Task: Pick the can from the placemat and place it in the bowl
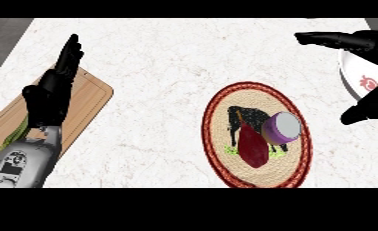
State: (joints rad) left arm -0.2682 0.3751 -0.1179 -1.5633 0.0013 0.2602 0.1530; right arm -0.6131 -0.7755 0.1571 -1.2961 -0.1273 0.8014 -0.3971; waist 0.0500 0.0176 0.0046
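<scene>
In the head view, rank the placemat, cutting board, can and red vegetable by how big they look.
1. placemat, fully in view.
2. cutting board, partly hidden by the left arm and cut by the edge, so possibly larger.
3. and 4. red vegetable and can: too alike to rank.

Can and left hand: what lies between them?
Head view: bare marble counter and placemat rim lie between the can and the left hand.

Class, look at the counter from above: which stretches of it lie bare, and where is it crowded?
Bare marble runs between the wooden board and the placemat, and along the far edge. The placemat is crowded: the can and a dark red item lie there. The right hand and bowl fill the right edge.
</scene>
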